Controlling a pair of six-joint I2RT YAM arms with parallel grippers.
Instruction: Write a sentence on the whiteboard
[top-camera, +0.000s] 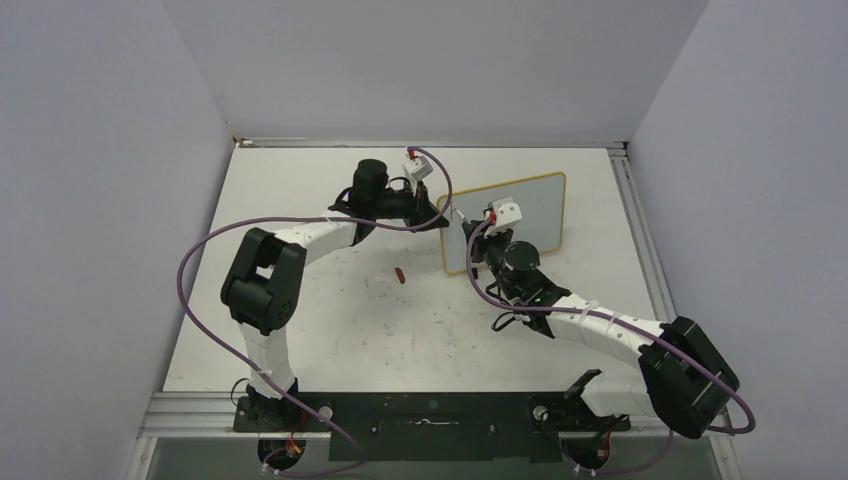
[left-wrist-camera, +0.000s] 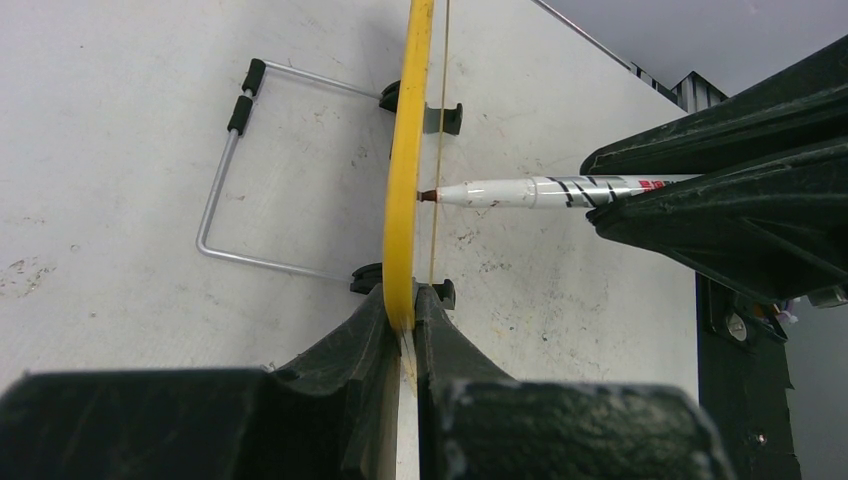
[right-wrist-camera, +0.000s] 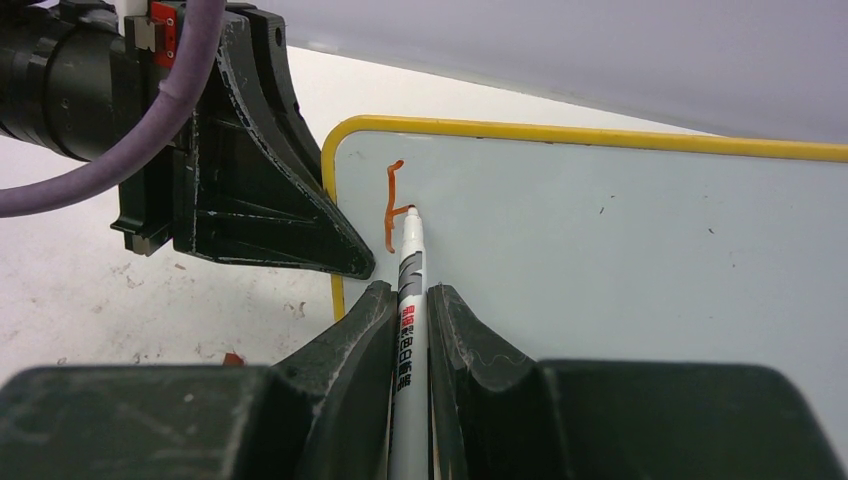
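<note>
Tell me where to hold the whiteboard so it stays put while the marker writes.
Grip the whiteboard by its left frame edge, coming from its left side, one finger in front, one behind. The board stands near upright and is thin edge-on, so jaws can straddle it; the wire stand fills the back, and the marker presses near that edge. The left gripper is clamped there.

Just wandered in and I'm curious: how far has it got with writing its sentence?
Barely started. Done: the left gripper clamps the whiteboard by its edge, and one red stroke, part of a first letter, is on it. In hand: the right gripper holds the marker, tip on the board. Left: nearly all the writing.
</note>
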